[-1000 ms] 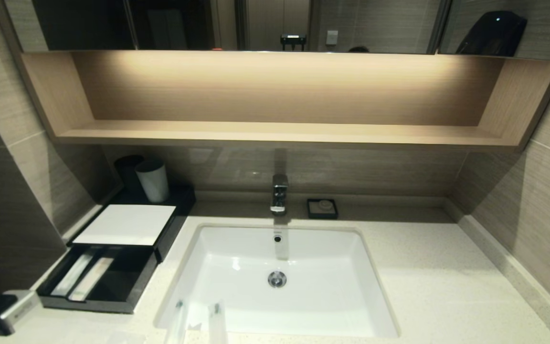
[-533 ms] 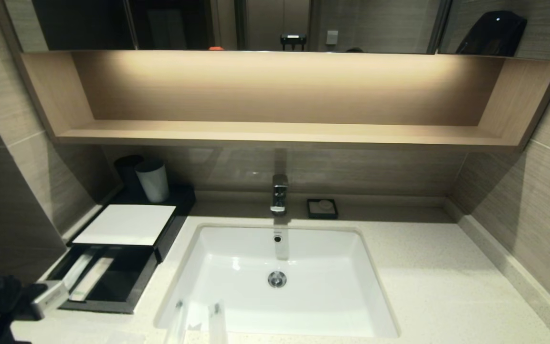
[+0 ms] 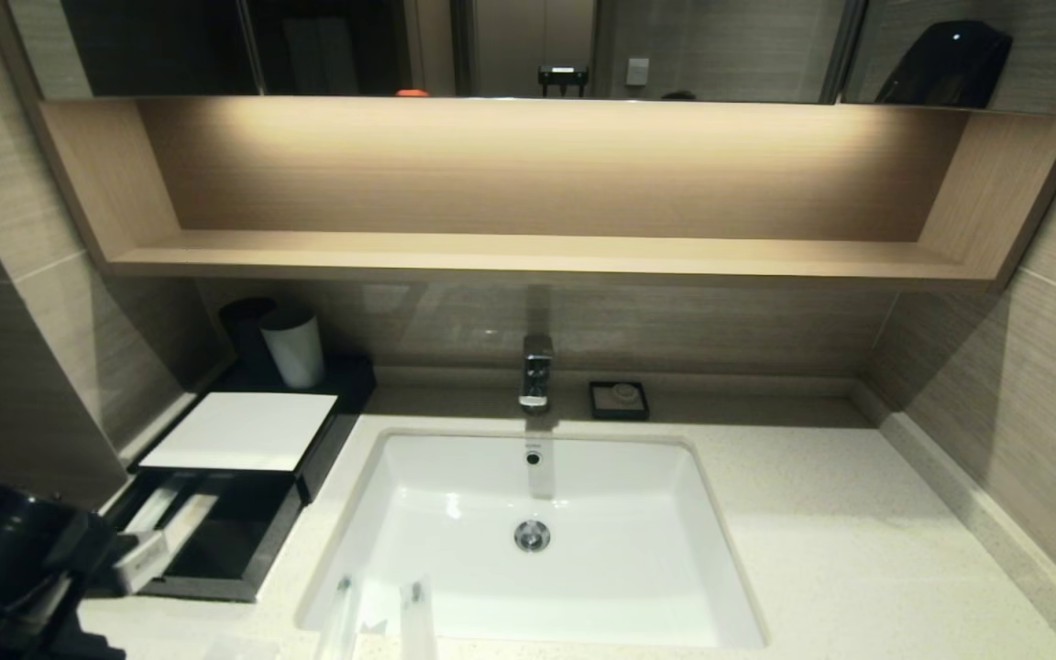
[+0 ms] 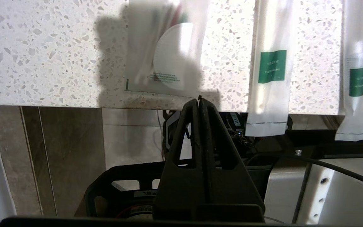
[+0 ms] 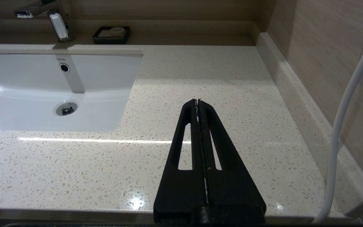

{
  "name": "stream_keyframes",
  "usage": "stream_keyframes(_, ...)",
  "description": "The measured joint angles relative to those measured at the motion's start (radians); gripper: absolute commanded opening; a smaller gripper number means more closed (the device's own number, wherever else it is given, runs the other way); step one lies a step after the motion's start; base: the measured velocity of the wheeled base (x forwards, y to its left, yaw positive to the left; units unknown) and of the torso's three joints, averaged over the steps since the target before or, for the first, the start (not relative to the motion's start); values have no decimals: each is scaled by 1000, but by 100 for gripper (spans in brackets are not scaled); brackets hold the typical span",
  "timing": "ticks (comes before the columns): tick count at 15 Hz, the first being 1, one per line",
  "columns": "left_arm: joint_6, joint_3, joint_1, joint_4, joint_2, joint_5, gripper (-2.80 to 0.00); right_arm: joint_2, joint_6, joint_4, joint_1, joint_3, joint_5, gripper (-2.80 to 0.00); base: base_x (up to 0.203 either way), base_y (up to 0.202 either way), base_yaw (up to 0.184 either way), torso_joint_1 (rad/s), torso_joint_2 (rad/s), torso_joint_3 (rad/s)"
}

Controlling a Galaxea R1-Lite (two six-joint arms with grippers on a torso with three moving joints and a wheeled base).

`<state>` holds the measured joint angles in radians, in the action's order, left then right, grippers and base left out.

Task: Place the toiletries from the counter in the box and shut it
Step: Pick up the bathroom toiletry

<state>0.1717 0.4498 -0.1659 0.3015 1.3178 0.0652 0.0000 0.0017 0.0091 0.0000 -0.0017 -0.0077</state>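
We saw the left gripper (image 4: 198, 100) with jaws pressed together, holding nothing, tips pointing at the front edge of the counter (image 4: 43, 47). Just beyond the jaw tips lay the square packet (image 4: 165, 60) with a white round item inside, flat on the stone, not touched. Off to one side of the jaws lay two long narrow packets (image 4: 269, 78) with green labels, the second (image 4: 362, 82) further out, both overhanging the counter edge.

In the head view the left arm sat low at the near left corner, in front of the box (image 3: 244, 431). Its drawer (image 3: 216, 550) stood pulled out, with two long pale packets (image 3: 184, 527) already inside, partly hidden by the arm.

The right gripper (image 5: 198, 102) was parked over bare counter on the basin's (image 5: 27, 94) right side, jaws pressed together, nothing between them.

Progress, as we judged it: roughly under half done. Two packets boxed; three remained on the counter; drawer not yet closed. Next up looked like the square packet, nearest the jaw tips, so the jaws would need to spread first. Thin flat film may be hard to pinch off the stone; the overhanging ends looked easier.
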Motion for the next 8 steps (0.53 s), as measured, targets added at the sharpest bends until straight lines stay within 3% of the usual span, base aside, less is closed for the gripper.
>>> stream_keyframes(8, 5, -4, 47, -15, 134, -8, 0, 0, 0, 0, 0, 0, 0, -280, 0, 0, 0, 0, 0, 0)
